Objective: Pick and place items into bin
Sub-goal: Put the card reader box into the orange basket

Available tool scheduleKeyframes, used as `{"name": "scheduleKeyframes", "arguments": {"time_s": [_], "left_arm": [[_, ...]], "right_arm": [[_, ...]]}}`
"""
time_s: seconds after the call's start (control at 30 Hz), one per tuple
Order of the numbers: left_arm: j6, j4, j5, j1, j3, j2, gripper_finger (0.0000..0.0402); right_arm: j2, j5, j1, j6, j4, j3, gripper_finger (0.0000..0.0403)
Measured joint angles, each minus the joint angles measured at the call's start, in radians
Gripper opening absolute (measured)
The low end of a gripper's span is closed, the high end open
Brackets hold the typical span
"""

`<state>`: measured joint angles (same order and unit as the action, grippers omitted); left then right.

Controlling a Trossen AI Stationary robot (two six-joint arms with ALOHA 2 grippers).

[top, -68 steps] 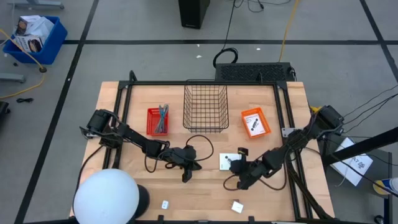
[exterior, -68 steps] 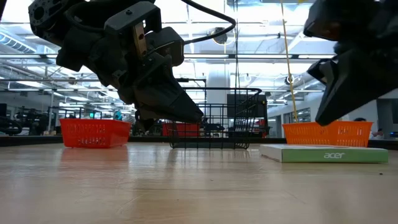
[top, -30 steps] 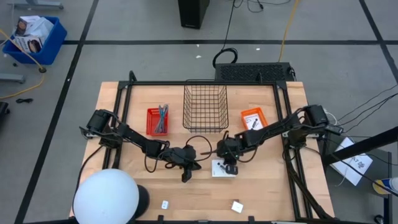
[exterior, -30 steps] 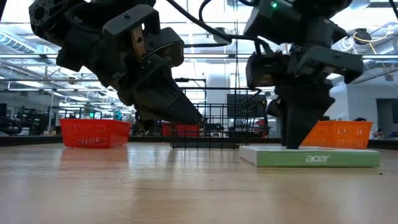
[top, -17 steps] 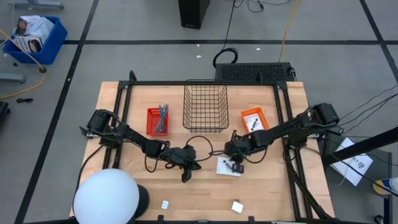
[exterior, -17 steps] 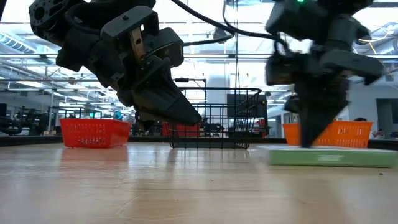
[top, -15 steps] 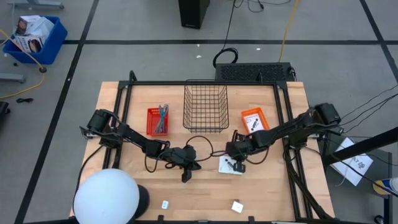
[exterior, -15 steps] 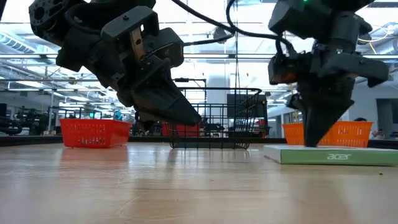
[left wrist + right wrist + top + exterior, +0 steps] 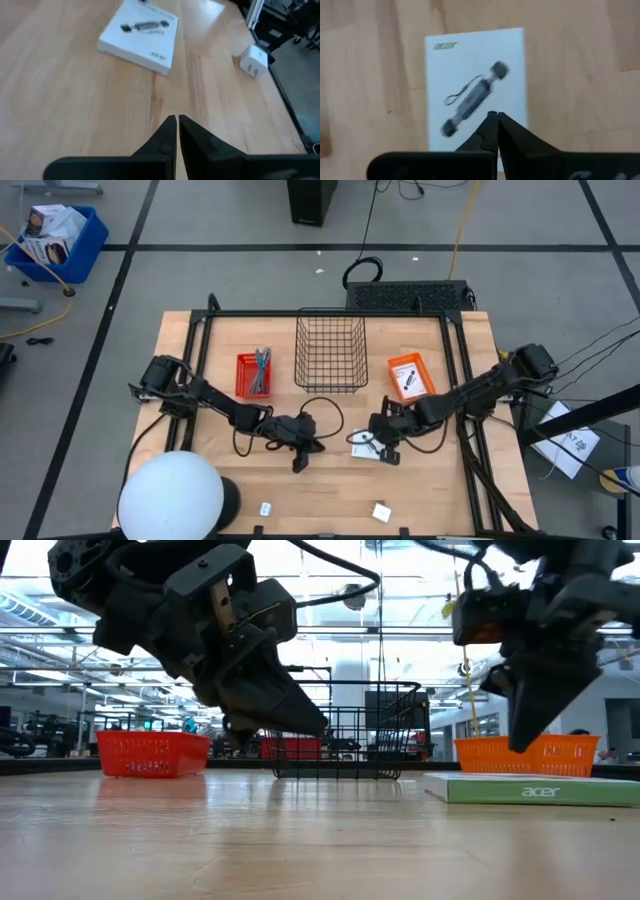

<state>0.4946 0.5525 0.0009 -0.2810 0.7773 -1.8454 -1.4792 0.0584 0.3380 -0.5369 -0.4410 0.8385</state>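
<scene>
Starting at the near table edge, two small white plug-like blocks, one (image 9: 266, 508) and another (image 9: 381, 511), lie well apart from both arms and untouched; beyond them, right of centre on the wooden table (image 9: 200, 420), lies the flat white cardboard box printed with a dark cable-like device (image 9: 475, 85).

Position: the right gripper (image 9: 385, 450) hangs directly over this box, clear of its top face in the low view; its two dark fingers are pressed together and carry nothing; the left gripper (image 9: 300, 461) waits just left of centre, likewise clenched and empty.

Orientation: in the high view the box sits skewed to the table edges, its long axis running roughly toward the far-left and near-right corners; exact angle is hard to read under the arm; in the right wrist view the long axis runs along the finger line, green logo at the far end.

Risk: with the tips closed, a descent would probably press on the lid and skate the box across the wood instead of gripping it; a flat box flush on the table offers little edge, so a grasp across the wide side may slip.

Farther back stand the small red plastic bin (image 9: 253, 374), the black wire basket (image 9: 330, 353) and the small orange plastic bin (image 9: 410, 376); a carry could clip the basket rim.
</scene>
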Motion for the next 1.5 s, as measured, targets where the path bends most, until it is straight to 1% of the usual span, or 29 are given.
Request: {"name": "scheduleKeyframes", "arguments": {"time_s": [0.07,0.2,0.33,0.47,0.57,0.67,0.8,0.87,0.93,1.03,1.13,1.2,1.37,1.43,1.5], "left_arm": [[-0.003,0.007,0.007,0.015,0.000,0.000,0.0022],[-0.003,0.003,0.040,0.051,0.000,0.000,0.0005],[-0.005,0.015,0.049,0.069,0.000,0.000,0.0004],[-0.015,0.043,0.060,0.072,0.007,0.000,0.0005],[-0.027,0.000,0.062,0.074,0.037,0.000,0.0004],[-0.096,-0.021,0.061,0.065,0.082,0.000,0.0003],[-0.120,-0.119,0.055,0.063,0.158,0.000,0.0003],[-0.146,-0.169,0.022,0.065,0.189,0.000,0.0003],[-0.159,-0.211,-0.006,0.069,0.212,0.000,0.0004],[-0.161,-0.247,-0.006,0.081,0.232,0.000,0.0003],[-0.153,-0.245,-0.001,0.100,0.248,-0.038,0.0003],[-0.152,-0.267,0.018,0.109,0.267,-0.085,0.0002],[-0.142,-0.289,0.088,0.110,0.410,-0.237,0.0002],[-0.144,-0.348,0.094,0.111,0.462,-0.278,0.0002],[-0.146,-0.385,0.078,0.107,0.518,-0.317,0.0002]], "right_arm": [[0.000,0.027,0.027,-0.037,-0.013,0.000,0.0001],[0.001,0.069,0.094,-0.137,-0.039,0.001,0.0001],[0.001,0.127,0.162,-0.231,-0.073,0.001,0.0001],[0.002,0.159,0.214,-0.348,-0.108,0.002,0.0000],[0.002,0.209,0.241,-0.400,-0.126,0.002,0.0000],[0.002,0.279,0.263,-0.406,-0.125,0.002,0.0000],[0.002,0.281,0.263,-0.429,-0.134,0.003,0.0000],[0.002,0.281,0.263,-0.444,-0.147,0.003,0.0000],[0.002,0.281,0.263,-0.459,-0.163,0.003,0.0000],[0.002,0.281,0.267,-0.498,-0.201,0.003,0.0000],[0.002,0.282,0.275,-0.515,-0.217,0.003,0.0000],[0.002,0.282,0.279,-0.522,-0.218,0.003,0.0000],[0.002,0.281,0.286,-0.538,-0.210,-0.007,0.0000],[0.003,0.281,0.291,-0.554,-0.205,-0.016,0.0000],[0.003,0.276,0.300,-0.587,-0.201,-0.033,0.0000]]}}
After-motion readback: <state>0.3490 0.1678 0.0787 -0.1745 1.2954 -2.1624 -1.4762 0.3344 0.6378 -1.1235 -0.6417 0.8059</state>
